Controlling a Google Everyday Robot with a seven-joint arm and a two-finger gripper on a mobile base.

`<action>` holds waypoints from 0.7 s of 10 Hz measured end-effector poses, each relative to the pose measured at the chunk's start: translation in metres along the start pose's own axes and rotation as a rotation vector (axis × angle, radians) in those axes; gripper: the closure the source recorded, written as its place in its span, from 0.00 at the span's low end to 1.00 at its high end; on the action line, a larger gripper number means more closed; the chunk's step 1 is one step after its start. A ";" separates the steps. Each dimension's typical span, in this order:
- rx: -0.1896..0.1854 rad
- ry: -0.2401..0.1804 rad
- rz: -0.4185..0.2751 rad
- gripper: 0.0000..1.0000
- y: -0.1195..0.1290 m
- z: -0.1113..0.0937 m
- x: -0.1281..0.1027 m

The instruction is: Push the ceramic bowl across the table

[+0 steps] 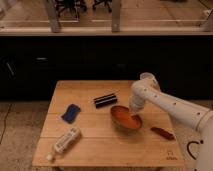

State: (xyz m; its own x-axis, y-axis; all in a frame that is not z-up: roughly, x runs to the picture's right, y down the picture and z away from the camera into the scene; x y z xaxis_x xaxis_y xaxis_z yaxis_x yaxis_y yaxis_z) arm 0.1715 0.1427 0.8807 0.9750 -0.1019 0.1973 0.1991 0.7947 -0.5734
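In the camera view, we see the table [100, 147], a small square one with a light-wood plank top and a small dark logo [171, 156] at its near right corner. The ceramic bowl [124, 120], orange-red and glossy, is tilted, a little right of the table's centre, closer to the right edge than to the left. The white arm [170, 106] reaches in from the right and bends down over the bowl. The gripper [134, 112] is at the bowl's far right rim, its tip down at or just inside the bowl. Its fingers are together, and we cannot tell whether they pinch the rim or only press against it.

Just beyond the bowl, to its left, lies a black bar-shaped object [105, 100]. A blue sponge-like pad [71, 112] lies well to the left of the bowl. A white bottle [66, 141] lies on its side near the front left corner. A small reddish-brown object [162, 132] lies to the right of the bowl, near the right edge. Dark cabinets [65, 60] stand behind the table.
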 end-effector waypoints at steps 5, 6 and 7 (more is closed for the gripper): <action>-0.018 0.009 -0.033 0.97 0.000 0.007 0.003; -0.022 0.007 -0.048 0.97 0.001 0.007 0.000; -0.020 0.007 -0.049 0.97 0.000 0.006 -0.001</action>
State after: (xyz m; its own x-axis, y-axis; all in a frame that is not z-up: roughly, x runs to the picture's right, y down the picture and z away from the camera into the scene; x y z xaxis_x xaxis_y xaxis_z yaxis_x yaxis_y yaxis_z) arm 0.1698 0.1466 0.8852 0.9646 -0.1445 0.2205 0.2486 0.7767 -0.5787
